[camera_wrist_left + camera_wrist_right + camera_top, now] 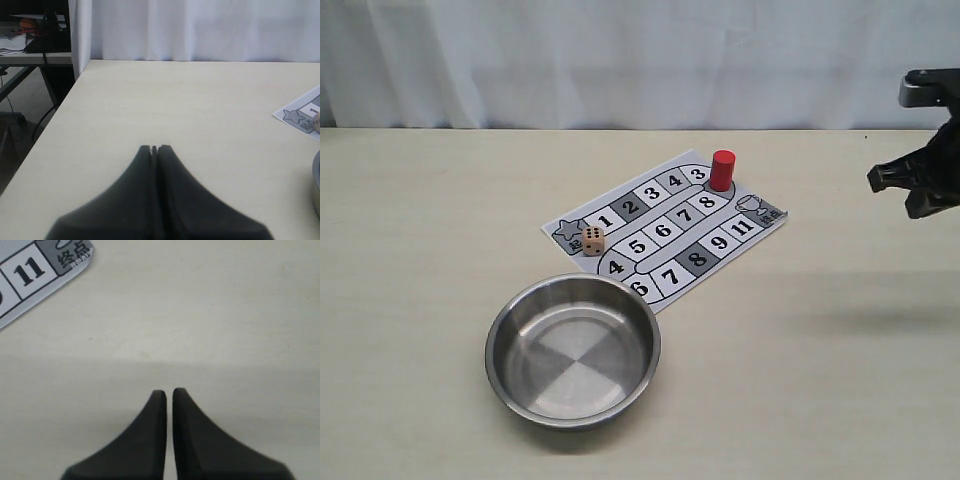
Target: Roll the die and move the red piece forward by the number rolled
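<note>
We see a steel bowl point(520, 310) overlapping the board point(760, 225) at 7 o'clock. The die point(592, 240) sits at 9 o'clock and the red piece point(722, 171) stands upright at 1 o'clock. The left gripper point(154, 148) and the right gripper point(169, 392) are both closed and empty.

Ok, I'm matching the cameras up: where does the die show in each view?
Exterior view: the die at the star corner of the board, left of centre.
Left wrist view: a pale sliver of it at the picture's edge, beside the star.
Right wrist view: not in it.
Shared landmark: the board, seen in all three.
</note>
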